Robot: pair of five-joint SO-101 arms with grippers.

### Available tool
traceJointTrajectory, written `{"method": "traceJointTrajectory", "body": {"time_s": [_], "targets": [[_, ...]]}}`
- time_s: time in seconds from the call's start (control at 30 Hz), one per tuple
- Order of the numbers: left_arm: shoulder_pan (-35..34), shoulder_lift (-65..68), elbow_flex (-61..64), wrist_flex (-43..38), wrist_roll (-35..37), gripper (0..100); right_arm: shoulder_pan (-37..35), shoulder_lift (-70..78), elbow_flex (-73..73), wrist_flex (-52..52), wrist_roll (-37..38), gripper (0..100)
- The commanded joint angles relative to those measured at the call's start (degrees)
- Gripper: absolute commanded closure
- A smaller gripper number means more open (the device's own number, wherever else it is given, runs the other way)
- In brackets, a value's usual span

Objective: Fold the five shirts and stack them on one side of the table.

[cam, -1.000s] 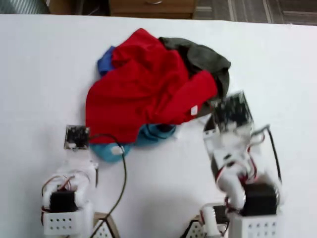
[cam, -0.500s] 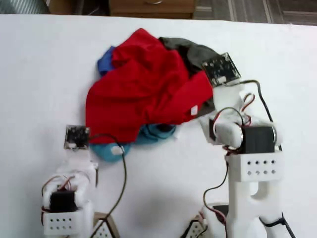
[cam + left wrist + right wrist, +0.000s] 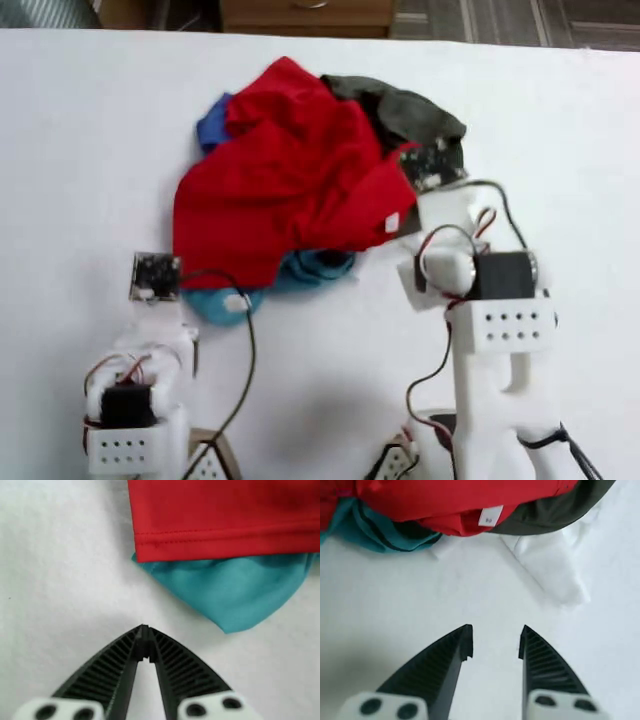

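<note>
From above, the five shirts sit in one loose heap mid-table (image 3: 90, 140). The red shirt (image 3: 290, 180) is on top, the dark olive shirt (image 3: 415, 115) at far right, the blue shirt (image 3: 212, 125) at far left, and the teal shirt (image 3: 300, 275) pokes out on the near side. The right arm (image 3: 470, 275) stands at the heap's right edge, and the left arm (image 3: 140, 390) sits folded at near left.

At the left wrist, the left gripper (image 3: 145, 635) is pinched together and empty, over bare table just short of the red shirt's stitched hem. That hem looks like the firmest place to pinch.

At the right wrist, the right gripper (image 3: 495, 640) is moderately parted and empty, near a white shirt (image 3: 547, 570) that sticks out from under the olive one. The cloth is probably light and limp, likely to drape and drag its neighbours.
</note>
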Motion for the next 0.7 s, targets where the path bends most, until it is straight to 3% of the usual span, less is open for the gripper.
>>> {"method": "traceJointTrajectory", "body": {"time_s": [0.0, 0.2, 0.3, 0.67], "targets": [[0.5, -1.3, 1.1, 0.3, 0.4, 97, 1.2, -0.2, 2.8, -3.3, 0.1, 84.0], [0.5, -1.3, 1.1, 0.3, 0.4, 97, 3.4, -0.2, 2.8, -9.3, -0.3, 85.5], [0.5, -1.3, 1.1, 0.3, 0.4, 97, 2.9, -0.1, 2.7, -9.9, -3.4, 99.1], [0.5, -1.3, 1.1, 0.3, 0.4, 97, -7.1, 0.5, -2.1, -18.4, -6.8, 94.6]]}}
